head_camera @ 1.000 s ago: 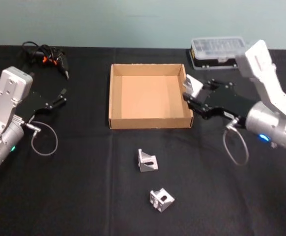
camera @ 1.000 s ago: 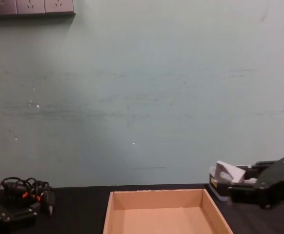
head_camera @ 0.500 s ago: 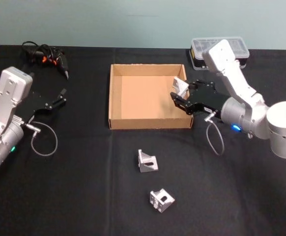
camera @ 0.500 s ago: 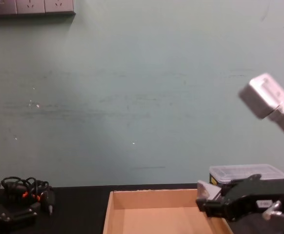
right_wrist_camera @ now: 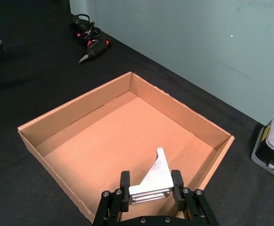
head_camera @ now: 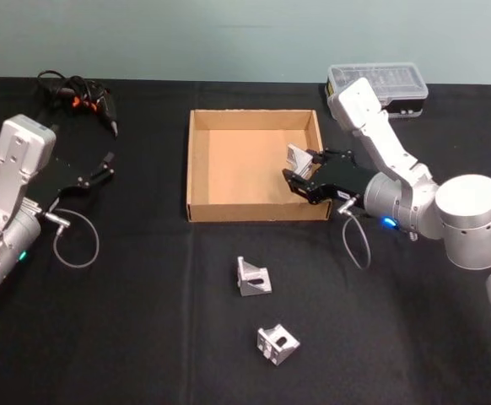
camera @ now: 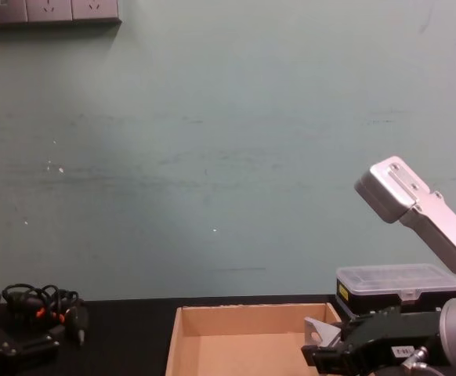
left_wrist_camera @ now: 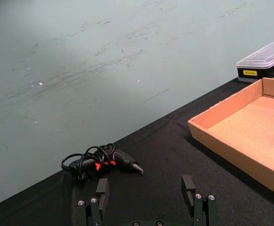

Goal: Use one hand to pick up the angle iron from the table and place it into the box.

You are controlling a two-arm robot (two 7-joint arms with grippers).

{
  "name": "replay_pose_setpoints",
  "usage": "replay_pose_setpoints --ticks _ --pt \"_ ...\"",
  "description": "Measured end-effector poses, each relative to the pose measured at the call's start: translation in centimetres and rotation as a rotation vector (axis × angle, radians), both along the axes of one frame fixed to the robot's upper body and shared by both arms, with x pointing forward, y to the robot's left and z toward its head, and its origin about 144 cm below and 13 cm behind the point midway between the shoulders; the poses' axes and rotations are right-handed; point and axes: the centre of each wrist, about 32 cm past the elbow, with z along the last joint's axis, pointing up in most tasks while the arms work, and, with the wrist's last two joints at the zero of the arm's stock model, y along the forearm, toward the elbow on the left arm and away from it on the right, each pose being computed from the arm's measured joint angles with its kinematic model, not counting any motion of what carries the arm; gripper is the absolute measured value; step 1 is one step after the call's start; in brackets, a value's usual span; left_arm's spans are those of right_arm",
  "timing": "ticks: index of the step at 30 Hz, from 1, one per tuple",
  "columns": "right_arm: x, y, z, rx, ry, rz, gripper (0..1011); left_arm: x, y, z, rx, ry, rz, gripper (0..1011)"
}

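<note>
My left arm (head_camera: pixel 13 173), right arm (head_camera: pixel 391 156): boxy silver-grey links, round joints, small green and blue lights; left gripper (head_camera: pixel 106 166), right gripper (head_camera: pixel 294 177) black, screw-studded; grey cable loops (head_camera: pixel 98 240)
</note>
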Motion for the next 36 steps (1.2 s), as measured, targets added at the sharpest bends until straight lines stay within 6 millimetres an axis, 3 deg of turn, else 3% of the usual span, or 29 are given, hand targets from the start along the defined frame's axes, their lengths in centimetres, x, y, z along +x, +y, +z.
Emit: replay_pose_setpoints --ticks 36 --pt "-0.10 0.27 -0.28 0.015 0.032 -0.009 531 0.00 0.00 0.00 0.000 0.000 0.000 1011"
